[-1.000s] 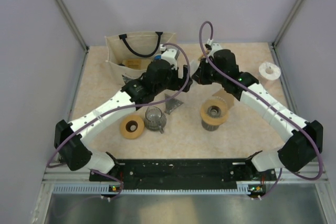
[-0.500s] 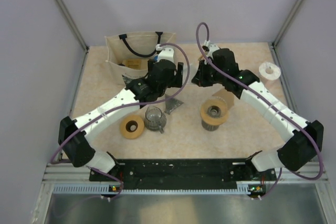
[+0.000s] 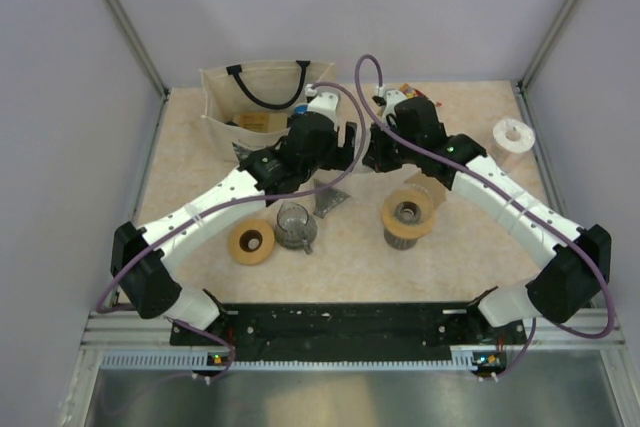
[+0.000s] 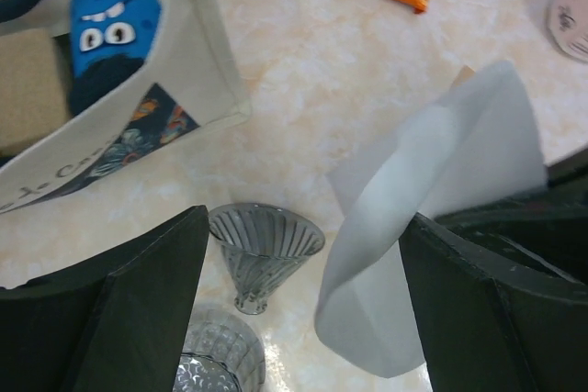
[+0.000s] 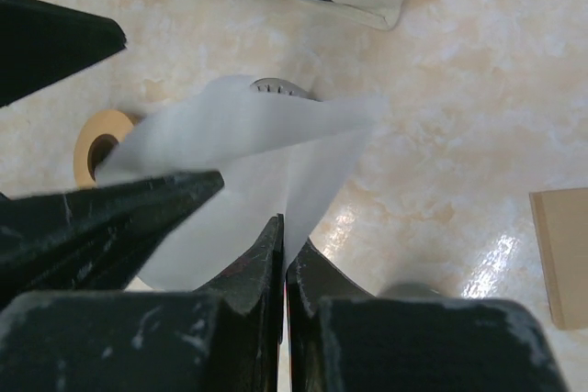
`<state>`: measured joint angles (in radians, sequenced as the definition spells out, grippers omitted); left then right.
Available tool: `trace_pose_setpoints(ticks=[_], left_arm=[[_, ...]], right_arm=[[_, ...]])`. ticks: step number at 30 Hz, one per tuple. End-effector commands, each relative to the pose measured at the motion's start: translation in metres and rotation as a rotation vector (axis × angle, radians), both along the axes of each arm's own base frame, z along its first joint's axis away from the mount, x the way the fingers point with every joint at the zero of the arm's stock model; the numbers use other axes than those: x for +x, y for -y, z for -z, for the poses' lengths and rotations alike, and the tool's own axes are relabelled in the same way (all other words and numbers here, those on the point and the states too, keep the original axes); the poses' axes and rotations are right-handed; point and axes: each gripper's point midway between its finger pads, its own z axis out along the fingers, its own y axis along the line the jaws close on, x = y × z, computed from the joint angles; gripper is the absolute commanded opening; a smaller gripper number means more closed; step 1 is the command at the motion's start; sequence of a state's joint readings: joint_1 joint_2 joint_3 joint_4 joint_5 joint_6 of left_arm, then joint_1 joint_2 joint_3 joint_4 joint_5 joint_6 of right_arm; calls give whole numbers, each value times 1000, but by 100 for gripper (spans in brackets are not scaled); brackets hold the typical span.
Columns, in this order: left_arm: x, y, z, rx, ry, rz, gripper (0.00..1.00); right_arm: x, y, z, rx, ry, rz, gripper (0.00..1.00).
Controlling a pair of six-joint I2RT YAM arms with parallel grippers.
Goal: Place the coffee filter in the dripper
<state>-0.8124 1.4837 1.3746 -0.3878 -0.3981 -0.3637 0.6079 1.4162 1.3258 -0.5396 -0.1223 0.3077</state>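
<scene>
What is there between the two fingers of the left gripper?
In the left wrist view, the white paper filter hangs there; on the table below stands a clear ribbed cone.

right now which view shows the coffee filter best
Left wrist: the coffee filter shows sharp and nearly whole. The right wrist view shows it blurred, pinched in the shut right gripper. In the top view it is only a small white patch between the grippers.
</scene>
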Motion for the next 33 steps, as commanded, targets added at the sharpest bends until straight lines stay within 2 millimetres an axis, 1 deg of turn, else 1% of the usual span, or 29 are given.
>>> trace_pose_setpoints(ticks=[1,3,5,7,8,10,13,16,18,21,22,23,25,30,33], left_arm=[[-16,30,-28,-78,40,212,87],[-15,27,-25,-61,39,199,82],[-11,20,-23,-47,45,159,80],[-9,18,-23,-33,52,152,76],[-9,20,-22,-25,52,162,74],[-14,24,-21,-22,46,203,66],[-19,22,-19,-10,43,227,64],[-13,7,-15,39,51,158,60],[-10,-5,-14,75,53,104,56],[-7,-14,-11,120,63,71,47],[-7,-14,-11,125,60,70,40],[-7,-15,-10,130,55,69,36],[-10,-14,-11,122,43,74,31],[-13,-22,-9,126,40,54,30],[-13,-28,-9,139,43,35,30]], right_arm=[[1,-10,-35,49,100,-41,0],[-1,-10,-37,60,98,-46,0],[-5,-13,-40,75,99,-72,0],[-8,-17,-42,90,93,-94,0],[-9,-18,-41,92,88,-100,0],[-10,-18,-43,97,85,-96,0],[-8,-16,-45,91,81,-78,0],[-7,-12,-44,75,83,-63,0],[-7,-10,-44,67,83,-59,0],[-7,-8,-44,53,90,-54,0],[-6,-7,-45,52,93,-48,0],[-6,-7,-45,51,94,-46,0],[-4,-5,-45,44,97,-36,0],[2,6,-40,-1,106,13,0],[2,9,-42,-10,114,23,0]])
